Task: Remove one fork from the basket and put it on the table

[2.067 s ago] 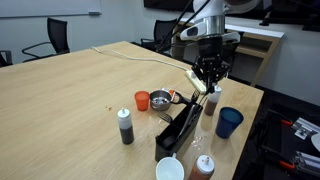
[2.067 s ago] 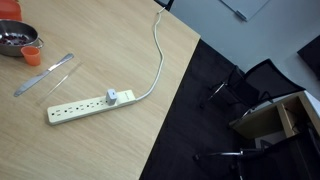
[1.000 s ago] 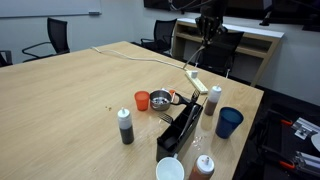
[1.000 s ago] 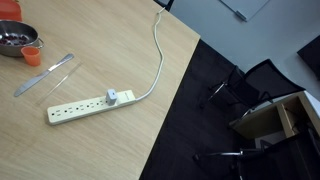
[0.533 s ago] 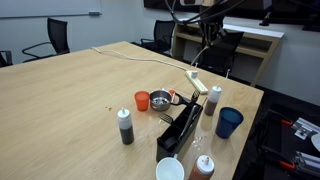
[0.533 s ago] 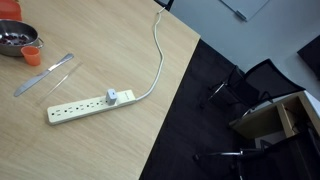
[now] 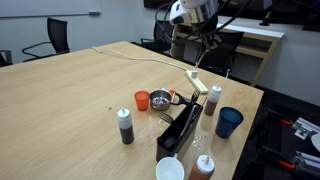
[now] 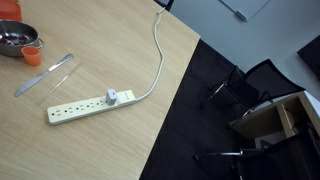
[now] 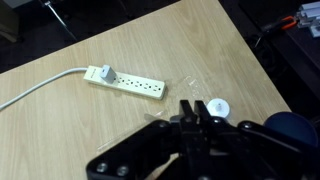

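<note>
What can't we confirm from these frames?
- Whether the gripper is fully shut or holding anything: in the wrist view its dark, blurred fingertips show close together.
- Contents of the basket: too small in an exterior view.
- The basket itself: outside the frame in an exterior view, past the red cup.

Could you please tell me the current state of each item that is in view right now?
Gripper: high above the table, grip unclear.
Basket: upright on the table, cutlery sticking out.
Power strip: lying flat, one plug in.
Red cup: upright.
Blue cup: upright.
Dark bottle: upright, capped.
</note>
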`<control>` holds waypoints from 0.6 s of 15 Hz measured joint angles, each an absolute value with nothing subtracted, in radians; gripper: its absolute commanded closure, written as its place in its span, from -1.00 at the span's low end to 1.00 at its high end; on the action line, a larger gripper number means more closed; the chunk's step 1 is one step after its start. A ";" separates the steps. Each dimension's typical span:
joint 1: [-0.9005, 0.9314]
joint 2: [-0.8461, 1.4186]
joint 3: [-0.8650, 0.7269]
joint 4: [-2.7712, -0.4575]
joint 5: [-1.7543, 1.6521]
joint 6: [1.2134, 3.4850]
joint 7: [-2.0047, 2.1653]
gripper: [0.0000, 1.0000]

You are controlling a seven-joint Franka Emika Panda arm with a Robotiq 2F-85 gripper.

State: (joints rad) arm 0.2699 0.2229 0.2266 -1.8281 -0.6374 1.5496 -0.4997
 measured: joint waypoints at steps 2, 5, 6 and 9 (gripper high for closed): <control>0.275 0.263 0.228 -1.787 -0.642 1.485 -0.502 0.96; 0.269 0.358 0.218 -1.729 -0.640 1.437 -0.504 0.96; 0.261 0.405 0.213 -1.708 -0.634 1.447 -0.505 0.96; 0.218 0.566 0.191 -1.627 -0.600 1.513 -0.521 0.96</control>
State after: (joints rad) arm 0.2183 0.5656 0.1905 -1.6272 -0.6002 1.5126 -0.5210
